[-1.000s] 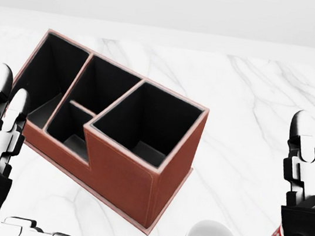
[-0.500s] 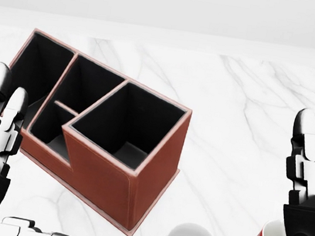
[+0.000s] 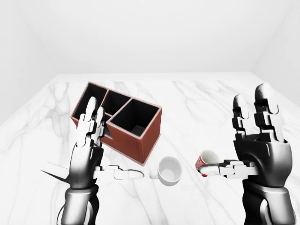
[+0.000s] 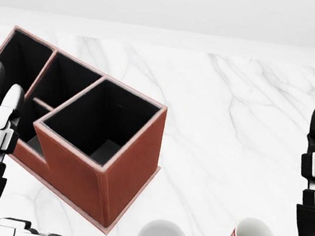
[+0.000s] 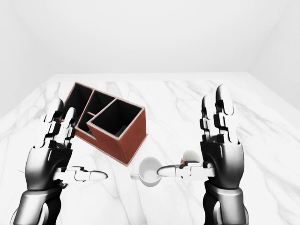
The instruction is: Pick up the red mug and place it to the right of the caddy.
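Left-eye view | left robot hand (image 3: 86, 152) open, fingers up, beside caddy (image 3: 123, 123) | right robot hand (image 3: 260, 150) open | red mug (image 3: 205, 162) on desk (image 3: 197, 103) behind its thumb | white mug (image 3: 169, 170) between hands

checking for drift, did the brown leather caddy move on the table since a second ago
Cannot tell: the brown leather caddy and the marble veins shift left together in the head view, so the camera moved.

Both arms are glossy grey metal — rounded forearms, dark at the wrists. The left hand (image 3: 89, 140) and right hand (image 3: 258, 140) have three blocky, segmented fingers — silver links over black joints.
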